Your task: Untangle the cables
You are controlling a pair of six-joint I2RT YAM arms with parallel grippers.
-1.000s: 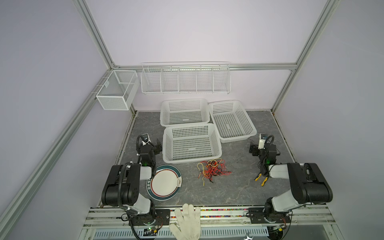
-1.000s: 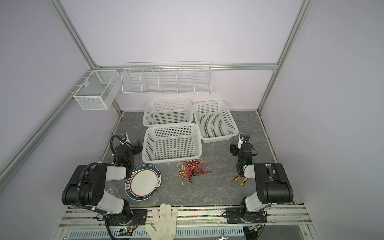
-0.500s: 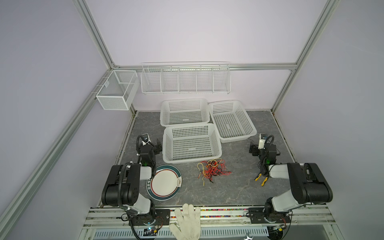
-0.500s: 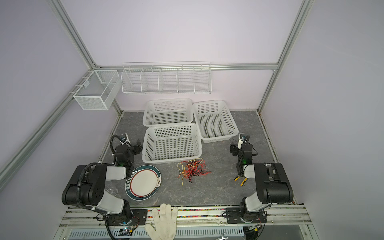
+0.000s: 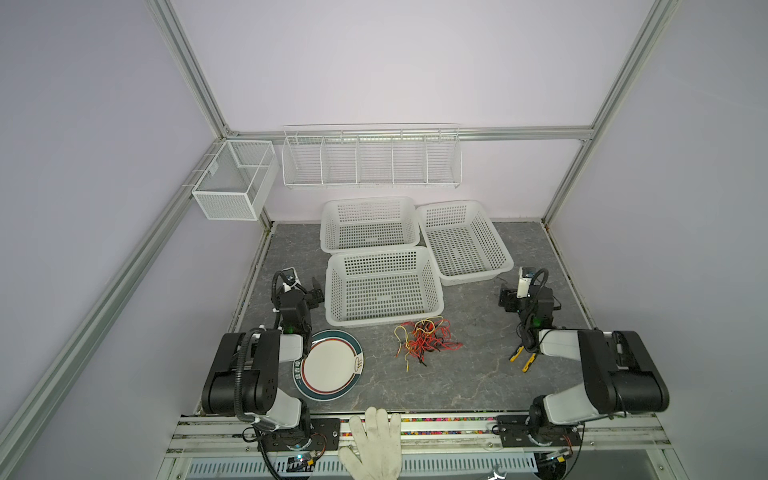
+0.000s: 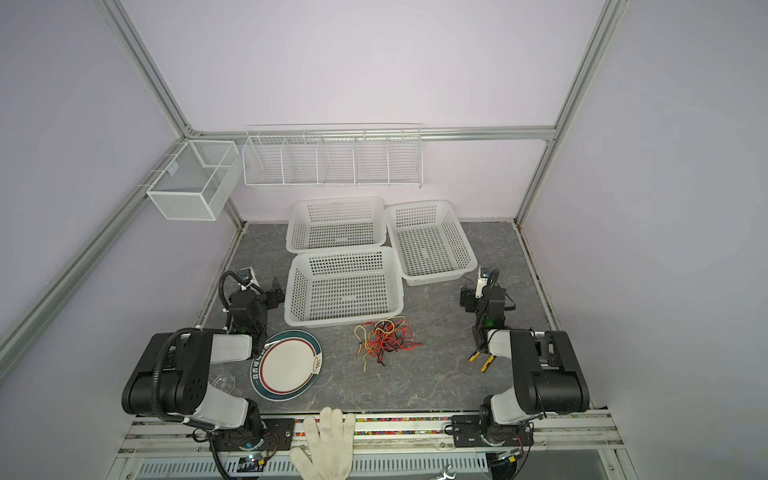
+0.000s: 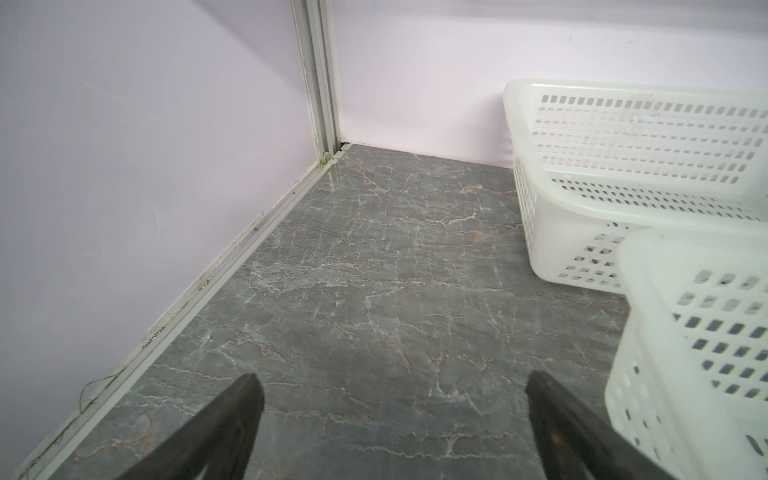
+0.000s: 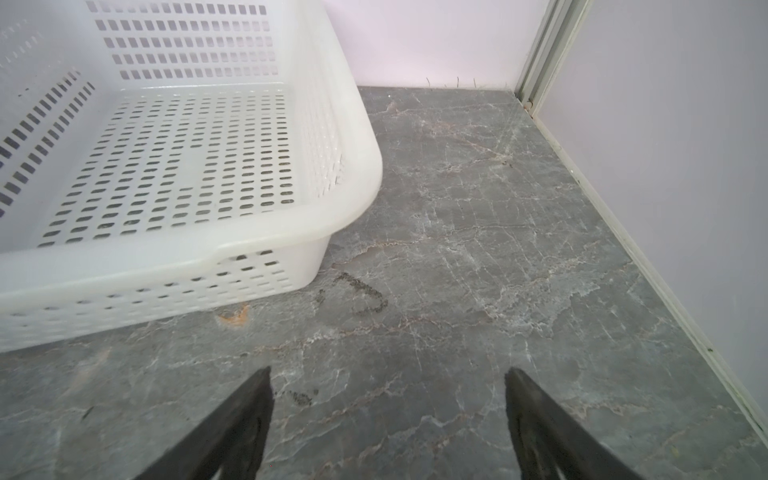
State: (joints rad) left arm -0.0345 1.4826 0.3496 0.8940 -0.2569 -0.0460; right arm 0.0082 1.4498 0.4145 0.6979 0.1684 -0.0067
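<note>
No writing can be read anywhere. The plate (image 5: 308, 388) has small marks on its rim. They are too tiny to make out.

Four views: two overhead, two wrist.
My top views both look steeply down from the front, sharing the whole table (image 5: 469, 386); the wrist cameras sit low behind the left gripper (image 7: 395, 376) and right gripper (image 8: 387, 370), facing the back corners.

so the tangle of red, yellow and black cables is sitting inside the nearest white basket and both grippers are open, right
Not quite. The cables lie on the table in front of the nearest white basket, not inside it, as both top views show. The left gripper and right gripper do have open jaws.
</note>
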